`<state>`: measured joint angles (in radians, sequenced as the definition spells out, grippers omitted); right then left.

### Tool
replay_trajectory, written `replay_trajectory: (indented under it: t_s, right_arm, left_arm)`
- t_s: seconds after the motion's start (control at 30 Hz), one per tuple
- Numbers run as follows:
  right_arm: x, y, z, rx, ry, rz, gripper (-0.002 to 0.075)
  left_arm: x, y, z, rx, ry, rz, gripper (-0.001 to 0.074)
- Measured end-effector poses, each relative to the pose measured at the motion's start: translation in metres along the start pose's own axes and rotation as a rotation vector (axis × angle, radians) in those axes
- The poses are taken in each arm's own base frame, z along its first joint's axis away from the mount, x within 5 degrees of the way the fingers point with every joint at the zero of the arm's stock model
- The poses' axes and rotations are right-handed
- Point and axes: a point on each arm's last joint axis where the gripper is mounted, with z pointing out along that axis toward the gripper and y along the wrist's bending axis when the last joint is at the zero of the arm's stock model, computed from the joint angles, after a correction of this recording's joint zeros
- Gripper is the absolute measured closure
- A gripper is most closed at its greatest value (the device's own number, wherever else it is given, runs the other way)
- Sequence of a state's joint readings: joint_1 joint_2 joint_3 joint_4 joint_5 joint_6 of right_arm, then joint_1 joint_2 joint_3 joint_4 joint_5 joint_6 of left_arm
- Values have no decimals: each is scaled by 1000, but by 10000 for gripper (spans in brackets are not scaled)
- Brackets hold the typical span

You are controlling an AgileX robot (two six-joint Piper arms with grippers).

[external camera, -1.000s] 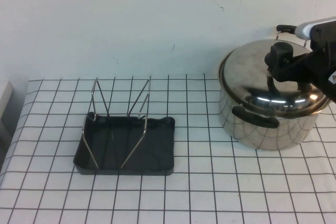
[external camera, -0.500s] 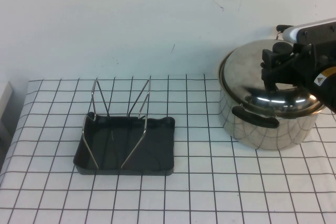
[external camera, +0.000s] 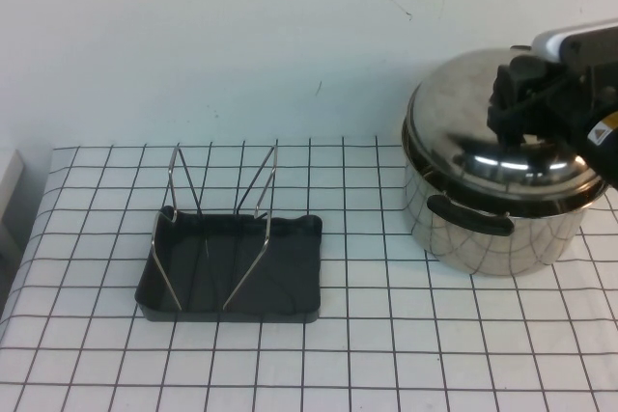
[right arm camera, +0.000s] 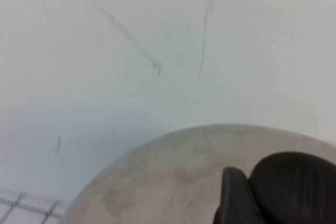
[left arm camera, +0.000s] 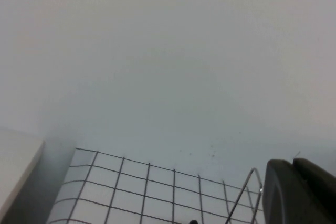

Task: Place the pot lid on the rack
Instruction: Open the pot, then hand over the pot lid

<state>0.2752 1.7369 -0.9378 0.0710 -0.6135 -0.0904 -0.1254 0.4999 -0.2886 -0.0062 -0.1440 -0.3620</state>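
Stainless steel, shiny and domed, the pot lid (external camera: 473, 147) sits at the right side of the table in the high view, tilted so that its far-left edge stands clear above the rim while its near-right edge lies low against the pot (external camera: 492, 229) beneath it. The lid's centre is covered by the right gripper (external camera: 521, 108), which reaches in from the right edge of the view and sits right on the crown of the dome; from the right wrist view the lid (right arm camera: 173, 182) fills the lower part of the picture with a black rounded part (right arm camera: 294, 179) against its surface, and a dark finger (right arm camera: 233, 195) beside that (whether the fingers are clamped on the knob I cannot tell). The pot is deep, with a black handle (external camera: 470, 214) on its near side. Well apart to the left, the rack (external camera: 232, 262) stands on the gridded tablecloth (external camera: 386, 354), its thin wire uprights (external camera: 259, 190) rising from a dark grey tray base, with nothing in it. The left gripper (left arm camera: 299, 192) shows only in the left wrist view as a dark block at the picture's edge, with one wire upright (left arm camera: 247, 190) of the rack near it and the pale wall (left arm camera: 168, 51) beyond; it is shut on nothing.
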Motion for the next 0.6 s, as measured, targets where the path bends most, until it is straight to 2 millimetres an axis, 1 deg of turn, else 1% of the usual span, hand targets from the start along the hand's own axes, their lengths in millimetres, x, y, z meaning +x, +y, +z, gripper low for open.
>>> replay_trajectory:
  t_s: [0.1, 0.2, 0.33, 0.4, 0.5, 0.6]
  right_arm:
    - [-20, -1, -9, 2, -69, 2, 372]
    - [-44, -2, -23, 3, -145, 4, 372]
    - [-76, 1, -45, -35, -263, -61, 372]
    - [-94, 6, -60, -89, -352, -118, 372]
    - [-117, 18, -82, -213, -482, -168, 372]
    - [-126, 32, -98, -372, -544, -166, 372]
  left_arm:
    - [-1, 0, 0, 3, -6, -90, 738]
    - [-2, -1, 0, 9, -17, -195, 738]
    - [-1, -1, 0, 12, -18, -402, 738]
    - [-1, -1, 0, 13, -18, -518, 738]
    - [-2, -1, 0, 19, -21, -614, 738]
    - [-2, -1, 0, 23, -21, -683, 738]
